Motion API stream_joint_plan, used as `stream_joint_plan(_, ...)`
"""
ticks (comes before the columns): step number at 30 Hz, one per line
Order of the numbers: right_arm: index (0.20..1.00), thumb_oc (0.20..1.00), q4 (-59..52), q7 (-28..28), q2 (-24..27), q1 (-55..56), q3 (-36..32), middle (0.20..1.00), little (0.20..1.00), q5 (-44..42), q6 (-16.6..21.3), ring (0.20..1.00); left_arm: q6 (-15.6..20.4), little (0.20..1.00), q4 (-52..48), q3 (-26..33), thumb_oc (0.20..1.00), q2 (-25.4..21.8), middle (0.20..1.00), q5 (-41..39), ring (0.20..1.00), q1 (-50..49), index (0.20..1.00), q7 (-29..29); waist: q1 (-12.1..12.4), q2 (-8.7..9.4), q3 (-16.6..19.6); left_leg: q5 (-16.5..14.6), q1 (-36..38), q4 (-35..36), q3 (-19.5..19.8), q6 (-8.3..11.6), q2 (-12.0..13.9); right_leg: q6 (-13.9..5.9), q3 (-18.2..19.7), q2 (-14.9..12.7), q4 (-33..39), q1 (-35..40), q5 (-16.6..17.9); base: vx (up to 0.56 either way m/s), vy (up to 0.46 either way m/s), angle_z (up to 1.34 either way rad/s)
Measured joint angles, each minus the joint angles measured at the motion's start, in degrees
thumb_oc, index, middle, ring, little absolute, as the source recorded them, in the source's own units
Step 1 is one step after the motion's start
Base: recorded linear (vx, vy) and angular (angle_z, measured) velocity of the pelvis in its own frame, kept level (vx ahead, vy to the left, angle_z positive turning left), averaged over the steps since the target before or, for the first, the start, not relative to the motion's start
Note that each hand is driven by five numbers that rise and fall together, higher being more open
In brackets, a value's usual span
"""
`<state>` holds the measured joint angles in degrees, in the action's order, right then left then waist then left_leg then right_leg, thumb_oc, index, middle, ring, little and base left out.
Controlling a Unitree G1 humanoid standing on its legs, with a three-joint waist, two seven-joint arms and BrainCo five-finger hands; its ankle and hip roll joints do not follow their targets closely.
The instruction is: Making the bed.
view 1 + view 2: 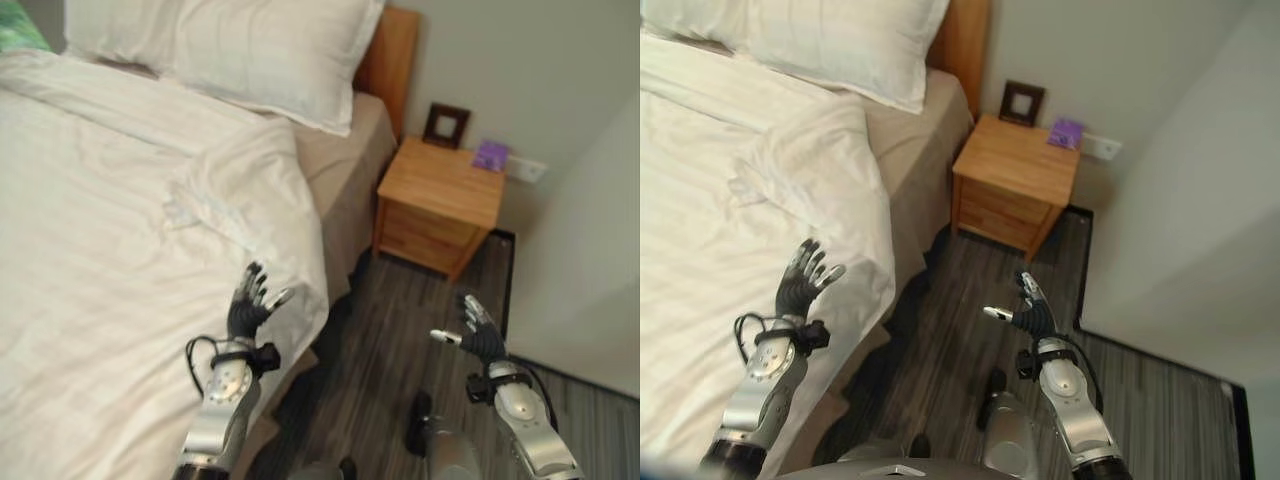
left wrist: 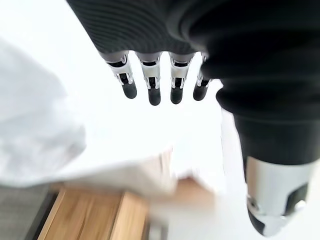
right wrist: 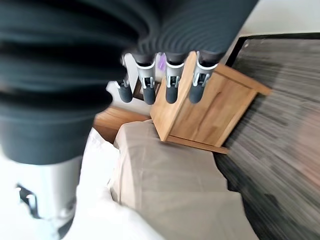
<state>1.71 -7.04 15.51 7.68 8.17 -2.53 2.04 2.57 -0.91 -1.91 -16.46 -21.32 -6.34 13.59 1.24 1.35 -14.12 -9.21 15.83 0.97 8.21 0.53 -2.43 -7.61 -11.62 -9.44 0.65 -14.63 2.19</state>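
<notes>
Two robot hands are raised in front of the bed, and both hold nothing. The left hand [image 1: 250, 303] is above the edge of the white striped duvet [image 1: 110, 250], near the corner of the duvet that hangs down the side of the bed; its fingers [image 2: 152, 85] are straight and a little spread, and I cannot tell if they touch the cloth. The right hand [image 1: 478, 332] is over the dark grey wooden floor [image 1: 400, 310], well apart from the bed, with the fingers [image 3: 170, 82] straight side by side and the thumb stretched to the side. The duvet covers most of the bed, but near the head it is wrinkled and folded back, so the beige fitted sheet [image 1: 345, 160] on the mattress shows between the duvet and the two white pillows [image 1: 250, 50]. The pillows lie against the brown wooden headboard [image 1: 392, 60]. Just beside the bed stands a small light wooden nightstand [image 1: 440, 205], which carries a dark picture frame [image 1: 446, 125] leaning on the wall and a small purple object [image 1: 491, 155] near it.
</notes>
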Motion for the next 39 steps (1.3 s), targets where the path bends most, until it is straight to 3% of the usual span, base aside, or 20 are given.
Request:
stream_joint_plan(1,1.000,1.000,0.50,0.01,-0.36,0.05,0.03,1.000,1.000,0.01,0.00,1.000,0.04,1.000,0.00,0.36,1.000,-0.12,1.000,-0.46,1.000,-1.12,1.000,-0.05,0.34,0.67,0.62,-0.99,1.08,0.30,0.30,1.20,0.62,-0.13,1.59,-0.86,0.28,0.26,-0.28,0.74,-0.333,1.60)
stream_joint_plan(3,1.000,1.000,2.77,0.04,-0.62,-2.01,-1.10,1.000,1.000,0.08,-0.16,1.000,0.02,1.000,2.13,1.08,1.000,0.72,1.000,-0.50,1.000,-3.11,1.000,-0.25,0.16,-1.45,2.04,-4.03,3.50,-0.28,3.42,3.23,7.38,-0.72,4.76,3.89,-6.34,1.88,3.63,0.69,-0.357,1.68)
stream_joint_plan(5,1.000,1.000,2.84,0.91,0.19,-4.35,-0.92,1.000,1.000,0.08,-0.13,1.000,0.14,1.000,1.67,2.86,1.000,1.64,1.000,-0.50,1.000,-6.59,1.000,-0.53,0.84,-1.79,2.09,-0.60,4.52,-2.35,1.62,4.78,10.16,6.88,2.73,5.96,-13.79,1.93,0.33,0.47,-0.271,0.63)
stream_joint_plan(9,1.000,1.000,2.67,2.29,1.37,-7.75,-0.42,1.000,1.000,-0.06,0.47,1.000,0.14,1.000,1.71,4.97,1.000,3.13,1.000,-1.93,1.000,-10.67,1.000,-0.53,1.62,-2.40,1.73,2.80,-1.76,-18.77,1.97,7.01,9.14,8.79,2.61,6.46,-14.64,5.16,-3.86,0.24,-0.290,0.08)
stream_joint_plan(10,1.000,1.000,2.43,2.65,3.70,-7.63,0.89,1.000,1.000,-0.20,0.53,1.000,1.70,1.000,0.29,5.77,1.000,4.97,1.000,-3.73,1.000,-11.33,1.000,-0.57,4.25,-1.87,1.08,6.35,-11.91,-35.38,3.72,8.18,6.72,8.70,2.39,6.09,-9.49,8.92,-3.22,0.12,-0.369,0.20)
stream_joint_plan(12,1.000,1.000,1.08,2.52,5.14,-6.39,1.36,1.000,1.000,-0.29,0.74,1.000,2.55,1.000,1.75,6.03,1.000,5.74,1.000,-5.64,1.000,-9.25,1.000,-0.82,4.24,-1.64,-0.08,6.48,-20.58,-41.18,1.28,7.95,6.95,10.60,-0.56,5.49,-6.90,11.87,-4.37,0.14,-0.251,0.66)
stream_joint_plan(13,1.000,1.000,0.31,2.72,5.41,-6.16,0.35,1.000,1.000,-0.26,0.72,1.000,2.47,1.000,1.67,6.11,1.000,6.72,1.000,-6.16,1.000,-7.39,1.000,-0.68,4.61,-1.91,-0.91,6.59,-25.18,-43.32,-2.81,7.71,8.10,9.96,-2.18,4.95,-6.55,12.66,-4.42,0.22,-0.242,0.68)
stream_joint_plan(15,1.000,1.000,-2.04,2.40,6.15,-7.17,1.26,1.000,1.000,-0.07,0.68,1.000,2.47,1.000,0.38,7.42,1.000,6.49,1.000,-7.72,1.000,-6.79,1.000,-0.50,5.17,-2.24,-2.10,7.36,-29.44,-28.34,-19.12,6.66,12.59,9.94,-8.94,5.72,-2.11,17.05,-4.08,0.24,-0.211,0.89)
stream_joint_plan(17,1.000,1.000,-3.67,2.40,5.92,-8.41,1.43,1.000,1.000,0.25,0.67,1.000,2.69,1.000,-1.06,8.04,1.000,6.47,1.000,-7.71,1.000,-6.90,1.000,-0.45,6.63,-2.11,-2.30,7.93,-29.60,-20.64,-23.35,6.34,11.36,9.80,-11.01,6.96,-0.72,19.33,-4.96,0.31,-0.281,0.70)
stream_joint_plan(20,1.000,1.000,-5.38,2.20,6.73,-8.40,1.07,1.000,1.000,0.66,0.59,1.000,2.73,1.000,-2.64,8.93,1.000,6.56,1.000,-7.81,1.000,-5.45,1.000,-0.57,3.69,-1.05,-2.07,7.64,-26.49,-16.96,-39.32,6.00,11.42,8.92,-19.64,7.74,1.61,23.89,-6.55,0.25,-0.191,1.38)
stream_joint_plan(22,1.000,1.000,-5.15,2.12,6.66,-9.10,1.16,1.000,1.000,2.53,0.19,1.000,3.08,1.000,-4.03,9.45,1.000,5.48,1.000,-7.91,1.000,-4.34,1.000,-0.88,4.63,0.46,-1.05,7.65,-23.01,-17.24,-42.28,5.89,11.87,7.93,-24.28,8.42,2.24,26.08,-7.67,0.25,-0.002,1.17)
stream_joint_plan(25,1.000,1.000,-3.87,2.26,6.88,-11.61,0.96,1.000,1.000,3.96,-0.34,1.000,3.23,1.000,-3.94,9.98,1.000,5.23,1.000,-9.59,1.000,-4.14,1.000,-0.88,5.38,-0.49,0.13,6.14,-16.70,-8.86,-35.54,3.10,8.42,5.01,-24.78,7.67,-4.39,26.30,-10.20,0.21,0.108,0.76)
stream_joint_plan(26,1.000,1.000,-3.76,2.22,7.55,-11.79,0.97,1.000,1.000,5.18,-0.67,1.000,3.26,1.000,-3.07,10.06,1.000,5.36,1.000,-10.12,1.000,-3.33,1.000,-0.81,4.77,-1.62,0.38,8.32,-14.29,-4.75,-33.72,-2.58,8.00,3.56,-24.50,4.70,-14.59,23.72,-12.36,0.10,0.087,0.82)
stream_joint_plan(27,1.000,1.000,-3.94,2.35,8.12,-11.91,1.26,1.000,1.000,6.04,-0.76,1.000,3.38,1.000,-3.19,10.07,1.000,5.21,1.000,-10.11,1.000,-3.11,1.000,-0.73,4.77,-1.62,0.43,8.87,-13.40,-2.91,-33.07,-3.44,7.07,3.43,-24.16,3.00,-20.62,22.31,-12.37,0.17,0.012,1.27)
stream_joint_plan(29,1.000,1.000,-4.17,2.27,9.47,-12.47,1.23,1.000,1.000,9.38,-0.83,1.000,3.53,1.000,-2.69,9.63,1.000,4.06,1.000,-10.09,1.000,-1.56,1.000,-0.38,4.05,-0.37,0.82,8.65,-10.95,-0.97,-29.54,-4.38,4.68,-0.47,-22.68,-5.70,-41.95,15.32,-12.25,0.13,-0.060,1.19)
stream_joint_plan(30,1.000,1.000,-4.21,2.28,9.60,-13.54,1.28,1.000,1.000,10.61,-0.85,1.000,3.44,1.000,-2.66,8.93,1.000,2.34,1.000,-10.10,1.000,-0.65,1.000,0.06,2.85,0.88,0.76,8.51,-10.53,-1.05,-26.81,-4.73,3.67,-1.83,-17.58,-6.96,-46.15,12.68,-12.58,0.12,-0.030,1.19)
stream_joint_plan(32,1.000,1.000,-4.15,2.26,10.19,-15.07,1.33,1.000,1.000,11.59,-0.91,1.000,3.47,1.000,-2.62,8.31,1.000,0.00,1.000,-10.09,1.000,0.93,1.000,0.10,2.13,0.53,0.58,8.37,-10.34,-0.92,-22.71,-5.36,3.85,-2.51,-9.15,-5.63,-43.03,9.24,-12.98,0.18,-0.155,1.27)
stream_joint_plan(34,1.000,1.000,-3.84,1.80,11.02,-16.65,1.23,1.000,1.000,11.58,-1.40,1.000,3.51,1.000,-2.44,8.48,1.000,-0.05,1.000,-10.11,1.000,2.11,1.000,0.31,2.56,0.08,0.33,8.54,-10.49,-0.75,-18.69,-4.98,3.74,-2.23,-6.23,-5.14,-34.57,8.31,-13.02,0.17,-0.272,1.03)
stream_joint_plan(36,1.000,1.000,-2.72,1.22,11.85,-19.00,1.67,1.000,1.000,11.58,-1.88,1.000,3.53,1.000,-2.13,8.41,1.000,-0.09,1.000,-10.11,1.000,2.87,1.000,0.49,3.31,0.07,0.12,8.67,-10.85,-0.96,-15.18,-4.72,3.36,-2.49,-6.40,-6.41,-24.68,8.78,-10.65,0.24,-0.312,1.09)
stream_joint_plan(39,1.000,1.000,1.05,-0.15,13.06,-25.29,3.90,1.000,1.000,11.67,-2.79,1.000,3.74,1.000,1.37,8.28,1.000,-0.73,1.000,-10.16,1.000,4.12,1.000,0.83,2.61,0.11,0.08,9.03,-11.67,0.01,-6.23,-3.25,3.74,-2.38,3.71,-2.30,-4.94,13.00,-4.99,0.24,-0.172,1.31)
